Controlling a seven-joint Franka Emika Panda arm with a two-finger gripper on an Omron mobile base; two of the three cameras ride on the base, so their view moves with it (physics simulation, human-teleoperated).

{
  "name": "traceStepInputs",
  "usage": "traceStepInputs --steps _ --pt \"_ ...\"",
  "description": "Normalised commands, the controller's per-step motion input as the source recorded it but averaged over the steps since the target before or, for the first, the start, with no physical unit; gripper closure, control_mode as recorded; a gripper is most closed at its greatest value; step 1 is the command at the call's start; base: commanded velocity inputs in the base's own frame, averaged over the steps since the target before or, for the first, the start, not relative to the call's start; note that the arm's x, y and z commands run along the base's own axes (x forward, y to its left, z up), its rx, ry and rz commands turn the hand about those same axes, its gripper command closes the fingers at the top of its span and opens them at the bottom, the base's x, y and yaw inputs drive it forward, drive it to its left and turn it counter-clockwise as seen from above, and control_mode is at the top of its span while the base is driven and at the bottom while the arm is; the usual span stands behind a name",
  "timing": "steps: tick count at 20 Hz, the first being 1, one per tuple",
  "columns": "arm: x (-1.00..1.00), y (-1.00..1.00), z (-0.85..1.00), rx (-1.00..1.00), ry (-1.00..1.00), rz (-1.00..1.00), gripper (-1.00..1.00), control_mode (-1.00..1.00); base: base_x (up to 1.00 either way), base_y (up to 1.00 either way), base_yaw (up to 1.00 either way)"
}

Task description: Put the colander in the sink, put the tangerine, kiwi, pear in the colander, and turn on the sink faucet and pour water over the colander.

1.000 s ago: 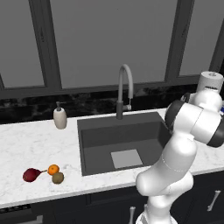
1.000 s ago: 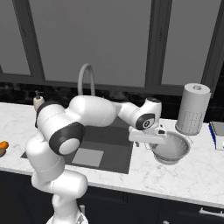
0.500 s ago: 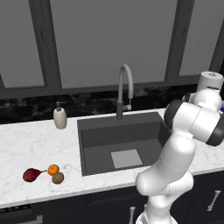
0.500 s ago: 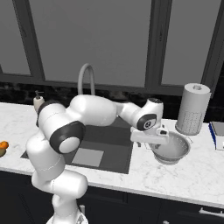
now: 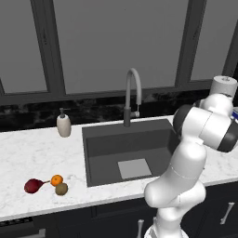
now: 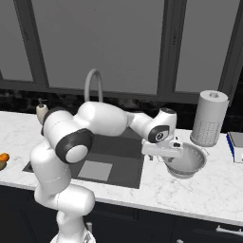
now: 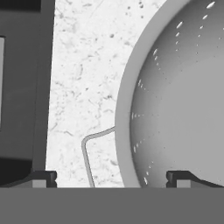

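Gripper [image 7: 111, 180] spread wide, its 2 fingertips straddling the colander [image 6: 186, 161] rim by the wire handle; contact unclear. Colander on counter [image 6: 209, 187] right of sink [image 5: 128, 148].

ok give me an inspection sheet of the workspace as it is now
surface: white marble counter around the sink.
job's things: colander sits on the counter right of the sink, not yet in it. pear, tangerine and kiwi lie grouped on the counter left of the sink. sink faucet stands behind the basin; no water seen.
clutter: soap dispenser at the back left, paper towel roll behind the colander, a blue-edged object at the far right.
grippers: gripper is open, its fingertips straddling the colander's near rim beside a wire handle.
cables: nothing seen.
surroundings: dark windows and a black backsplash behind the counter.
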Motion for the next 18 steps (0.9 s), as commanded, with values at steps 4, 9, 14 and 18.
traceStepInputs --steps 4,9,14,18 --pt "0.13 -0.07 -0.03 0.0 0.0 0.0 -1.0 -1.0 0.0 0.0 0.0" --pt "0.16 -0.21 0.0 0.0 0.0 0.0 -1.0 -1.0 0.0 0.0 0.0" --pt "0.04 -0.22 -0.07 0.0 0.0 0.01 -1.0 -1.0 0.0 0.0 0.0" --pt "0.0 -0.02 -0.26 0.0 0.0 0.0 -1.0 -1.0 0.0 0.0 0.0"
